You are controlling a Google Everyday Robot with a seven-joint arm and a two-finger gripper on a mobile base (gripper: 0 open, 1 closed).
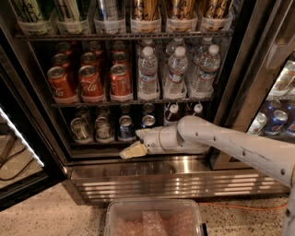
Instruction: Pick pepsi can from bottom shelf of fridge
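I see the small blue pepsi can (125, 128) standing ungrasped on the dark bottom shelf (92, 144) of the tall display fridge (175, 182), with my cream-tipped end effector (133, 150) just below it, apparently empty, how far open I cannot tell, so the whole pick remains.

White Coca-Cola script on the red cans (91, 83) of the middle rack, clearest on the three at the front. Legible nowhere else. Marking on the blue pepsi can (125, 129) on the bottom shelf (97, 144) too small to read. Labels on the water bottles (176, 78) and print on the tall cans (145, 9) of the top rack not legible either. Tool (133, 150) low before the shelf's front rail, just below the pepsi can.
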